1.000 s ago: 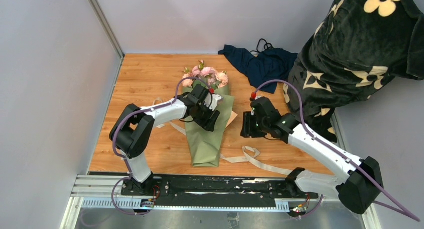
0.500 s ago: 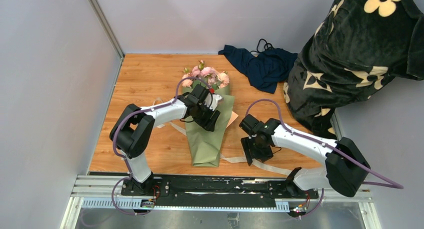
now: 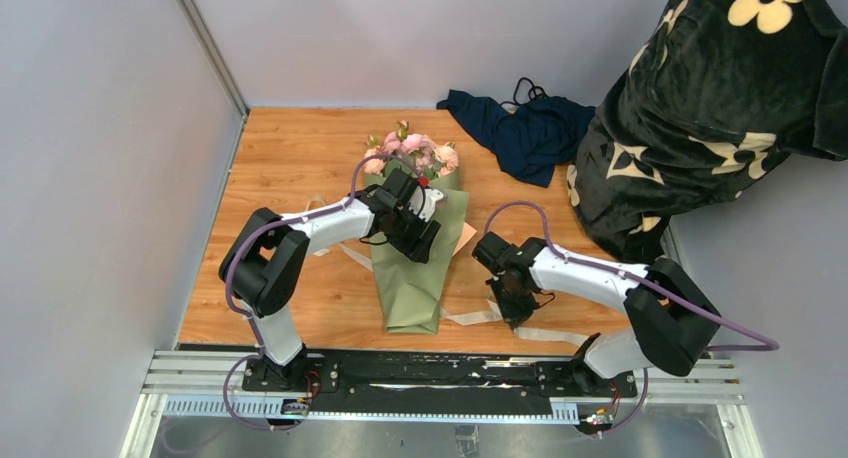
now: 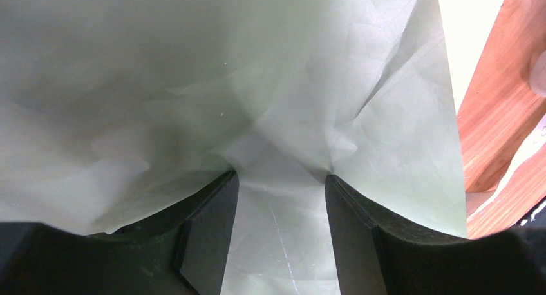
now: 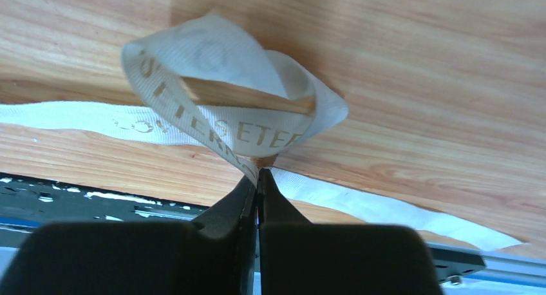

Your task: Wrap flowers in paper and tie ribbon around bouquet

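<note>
The bouquet (image 3: pixel 415 273) lies on the wooden table, a sage-green paper (image 4: pixel 193 82) cone with the pink flowers (image 3: pixel 412 153) at its far, wide end. My left gripper (image 3: pixel 420 233) (image 4: pixel 280 176) straddles the cone's middle. Its fingers (image 4: pixel 212 224) press into the creased paper, which bulges between them. The cream ribbon (image 3: pixel 470 318) (image 5: pixel 212 124) runs under the cone's narrow end and curls into a loop on its right. My right gripper (image 3: pixel 512 303) (image 5: pixel 257 176) is down on that loop, its jaws shut on the printed strip.
A dark navy cloth (image 3: pixel 525 123) lies at the back of the table. Black fabric with cream flower prints (image 3: pixel 720 108) fills the right side. The black rail (image 3: pixel 400 373) holding the arm bases runs along the near edge. Grey walls close in the left and back.
My right gripper swung from beside the bouquet toward the near edge, dropped onto the ribbon loop and closed on it. The left arm and bouquet have not moved.
</note>
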Robot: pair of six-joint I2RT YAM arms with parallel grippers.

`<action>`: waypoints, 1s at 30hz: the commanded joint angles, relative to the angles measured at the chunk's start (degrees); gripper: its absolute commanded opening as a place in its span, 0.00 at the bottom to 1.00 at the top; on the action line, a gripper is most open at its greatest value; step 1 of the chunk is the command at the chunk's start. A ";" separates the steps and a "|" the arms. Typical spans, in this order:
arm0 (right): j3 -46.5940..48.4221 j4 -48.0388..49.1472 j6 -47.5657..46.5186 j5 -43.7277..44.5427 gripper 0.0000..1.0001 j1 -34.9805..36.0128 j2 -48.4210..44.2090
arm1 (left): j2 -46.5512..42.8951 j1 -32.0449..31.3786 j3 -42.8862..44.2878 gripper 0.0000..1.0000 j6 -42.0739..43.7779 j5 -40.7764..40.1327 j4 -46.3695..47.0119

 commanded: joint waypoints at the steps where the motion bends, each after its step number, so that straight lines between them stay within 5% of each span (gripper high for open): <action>1: 1.95 -2.86 -1.04 4.03 0.00 0.70 -3.42 | 3.43 -0.46 -2.80 0.62 1.23 -3.13 -1.26; 9: 20.07 -8.14 -12.22 -7.44 0.00 -0.26 -10.59 | 3.89 -0.95 -2.83 0.62 1.37 -3.23 -1.19; 17: 35.60 9.45 -14.22 -14.60 0.00 -21.71 -5.74 | 3.82 -1.44 -2.81 0.62 1.81 -4.53 -1.58; 22: 45.11 10.79 -14.87 -10.09 0.00 -27.54 0.60 | 3.47 -1.52 -2.78 0.62 1.75 -4.46 -1.86; 25: 45.45 10.14 -15.74 -4.08 0.09 -29.04 2.28 | 3.13 -1.60 -2.70 0.62 1.89 -4.68 -1.82; 28: 40.81 10.64 -16.82 3.98 0.37 -30.56 1.65 | 2.99 -1.60 -2.82 0.62 2.08 -5.16 -1.56; 30: 39.31 8.91 -17.91 6.60 0.47 -32.30 2.72 | 3.32 -1.60 -2.66 0.62 1.92 -5.08 -1.70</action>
